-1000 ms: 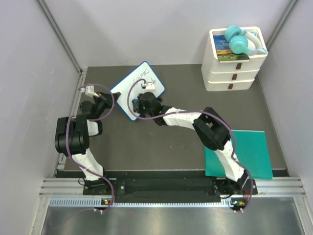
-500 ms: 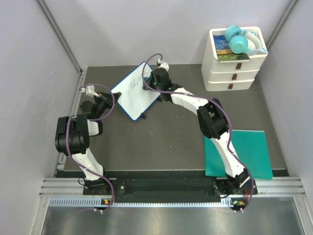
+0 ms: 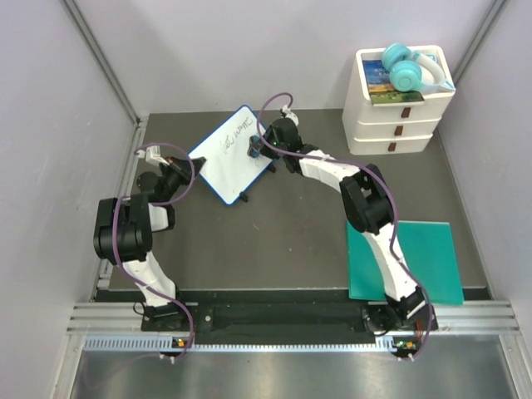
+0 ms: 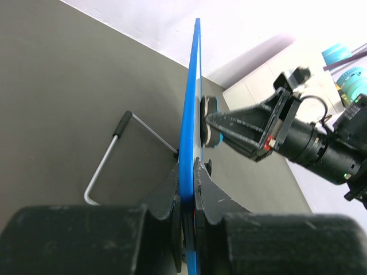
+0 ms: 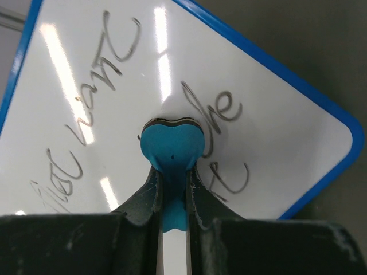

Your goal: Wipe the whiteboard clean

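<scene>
Two holds: L gripper (image 4: 187, 179) clamped on whiteboard (image 3: 226, 160) edge, board tilted up at rear-left of table (image 3: 291, 233). R gripper (image 5: 172, 184) pinching blue eraser (image 5: 171, 143), pad against board face. Most remaining writing (image 5: 86, 129) away from L-held end, along long axis.

Bare dark grey tabletop (image 3: 274, 241) spans the middle. A stack of white plastic drawers (image 3: 392, 125) blocks the far right, and the blue-rimmed whiteboard (image 3: 226, 158) the far left.

Blk/wht arms (image 3: 320, 170) w/ purple cables (image 3: 268, 100)
</scene>
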Controlling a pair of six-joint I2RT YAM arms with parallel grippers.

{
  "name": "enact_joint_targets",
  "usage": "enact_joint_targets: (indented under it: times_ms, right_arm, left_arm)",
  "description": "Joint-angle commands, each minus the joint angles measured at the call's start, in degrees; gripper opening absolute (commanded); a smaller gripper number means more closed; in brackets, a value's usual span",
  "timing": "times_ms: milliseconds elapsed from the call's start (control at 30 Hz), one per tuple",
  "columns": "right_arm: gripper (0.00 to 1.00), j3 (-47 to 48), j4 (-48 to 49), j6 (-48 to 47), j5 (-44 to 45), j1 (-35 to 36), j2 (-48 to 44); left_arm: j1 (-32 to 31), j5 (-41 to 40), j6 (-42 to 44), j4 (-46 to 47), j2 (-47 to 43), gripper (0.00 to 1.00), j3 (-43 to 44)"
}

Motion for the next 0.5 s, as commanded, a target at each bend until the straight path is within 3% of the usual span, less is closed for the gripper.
enact_joint_targets:
  times_ms: [0,133,467]
  right_arm:
    - [0.00,-7.73,-10.23,3.65,-3.31,0.64,0.12]
    - [0.00,-14.04,-9.02,5.40,-1.64,0.72,-1.99]
    - [0.00,-14.95,-10.59,6.64,3.37,0.55,-2.08]
  left_arm:
    - [-0.22,2.07,8.20,-3.02,1.41,0.00,-1.62]
    - [-0.22,2.15,8.02,-2.67,1.41,0.00,-1.80]
    - [-0.23,2.24,7.84,-2.32,1.32,0.00,-1.98]
